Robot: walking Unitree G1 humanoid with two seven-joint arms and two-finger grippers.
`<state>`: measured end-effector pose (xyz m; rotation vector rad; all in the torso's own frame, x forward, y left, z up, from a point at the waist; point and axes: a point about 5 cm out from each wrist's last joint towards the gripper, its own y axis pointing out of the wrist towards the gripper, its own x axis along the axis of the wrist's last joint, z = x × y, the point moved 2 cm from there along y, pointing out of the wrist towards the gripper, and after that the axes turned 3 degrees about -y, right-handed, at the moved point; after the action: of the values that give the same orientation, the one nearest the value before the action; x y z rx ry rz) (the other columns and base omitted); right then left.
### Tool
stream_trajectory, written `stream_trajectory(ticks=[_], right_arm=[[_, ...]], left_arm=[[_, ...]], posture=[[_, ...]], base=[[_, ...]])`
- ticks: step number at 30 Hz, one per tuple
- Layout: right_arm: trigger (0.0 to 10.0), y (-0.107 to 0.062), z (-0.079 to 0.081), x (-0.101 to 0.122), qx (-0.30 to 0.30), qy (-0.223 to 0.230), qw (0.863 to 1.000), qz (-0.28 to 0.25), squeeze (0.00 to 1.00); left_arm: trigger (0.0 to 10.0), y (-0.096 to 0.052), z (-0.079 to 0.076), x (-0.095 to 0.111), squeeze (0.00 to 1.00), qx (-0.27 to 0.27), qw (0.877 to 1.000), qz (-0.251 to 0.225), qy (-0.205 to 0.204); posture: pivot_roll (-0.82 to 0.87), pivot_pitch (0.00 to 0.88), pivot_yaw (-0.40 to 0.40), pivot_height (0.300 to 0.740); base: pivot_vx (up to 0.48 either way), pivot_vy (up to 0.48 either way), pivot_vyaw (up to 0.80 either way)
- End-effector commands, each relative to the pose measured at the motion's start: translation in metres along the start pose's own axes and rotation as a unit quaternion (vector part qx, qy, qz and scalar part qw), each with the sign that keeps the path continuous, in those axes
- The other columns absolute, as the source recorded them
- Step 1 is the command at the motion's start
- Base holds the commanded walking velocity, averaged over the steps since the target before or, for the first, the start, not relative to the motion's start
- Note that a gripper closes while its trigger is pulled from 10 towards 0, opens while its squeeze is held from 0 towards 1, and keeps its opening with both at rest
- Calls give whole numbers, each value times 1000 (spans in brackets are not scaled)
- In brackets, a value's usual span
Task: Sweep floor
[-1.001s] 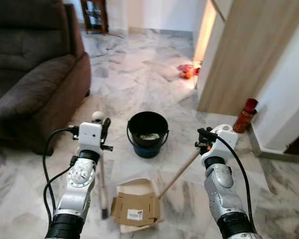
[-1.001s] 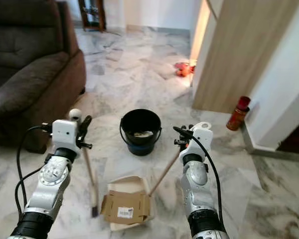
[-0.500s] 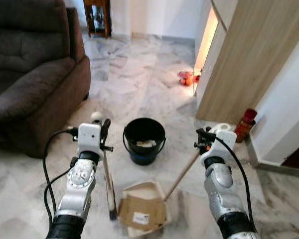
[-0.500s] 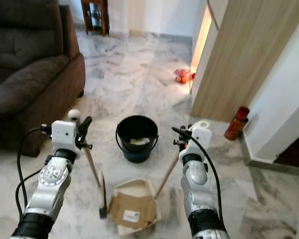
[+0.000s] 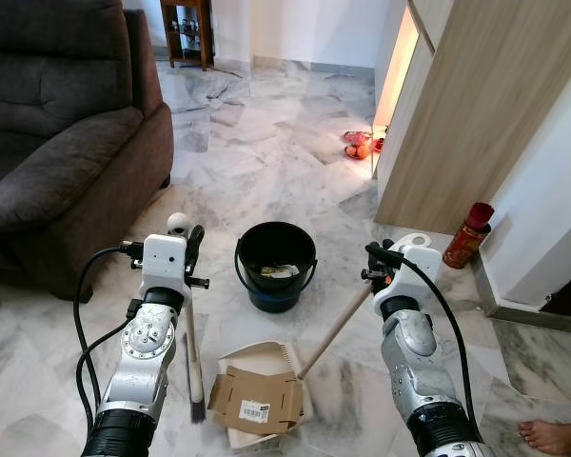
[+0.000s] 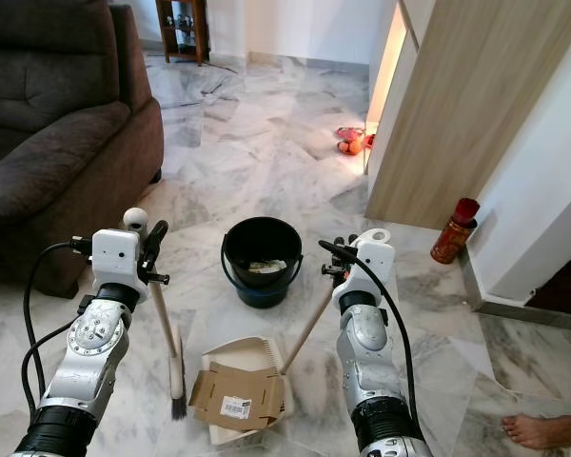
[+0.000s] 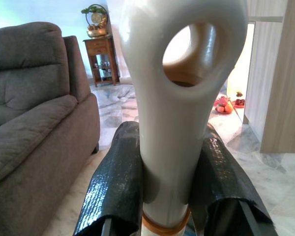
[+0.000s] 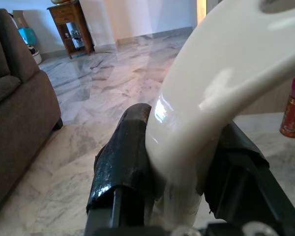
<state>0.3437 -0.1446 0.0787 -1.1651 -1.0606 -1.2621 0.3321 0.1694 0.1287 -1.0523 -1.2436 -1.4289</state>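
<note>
Left gripper clamped on the broom, right gripper clenching the dustpan handle; cardboard sits beside the bristles, in the pan.

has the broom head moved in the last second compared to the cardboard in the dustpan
No. The broom head has hardly moved relative to the cardboard, keeping about the same small gap from the dustpan.

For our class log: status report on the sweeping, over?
Left pincer shut on broom. Right pincer shut on dustpan handle. Cardboard on dustpan. Bucket just ahead.
</note>
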Motion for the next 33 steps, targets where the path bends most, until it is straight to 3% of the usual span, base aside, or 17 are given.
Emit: stream_trajectory(ticks=[1, 26, 33], right_arm=[[10000, 4, 0, 12, -1, 5, 1000, -24, 0], [10000, 4, -1, 12, -1, 7, 1000, -24, 0], [10000, 3, -3, 12, -4, 6, 1000, -24, 0]], left_arm=[[10000, 4, -1, 13, 0, -4, 1000, -30, -2], [10000, 2, 2, 17, 0, 1, 999, -40, 10], [10000, -16, 14, 13, 0, 14, 999, -38, 32]], posture=[[74, 0, -54, 740], [72, 0, -49, 740], [73, 0, -47, 740]], base=[[0, 0, 0], [0, 0, 0], [0, 0, 0]])
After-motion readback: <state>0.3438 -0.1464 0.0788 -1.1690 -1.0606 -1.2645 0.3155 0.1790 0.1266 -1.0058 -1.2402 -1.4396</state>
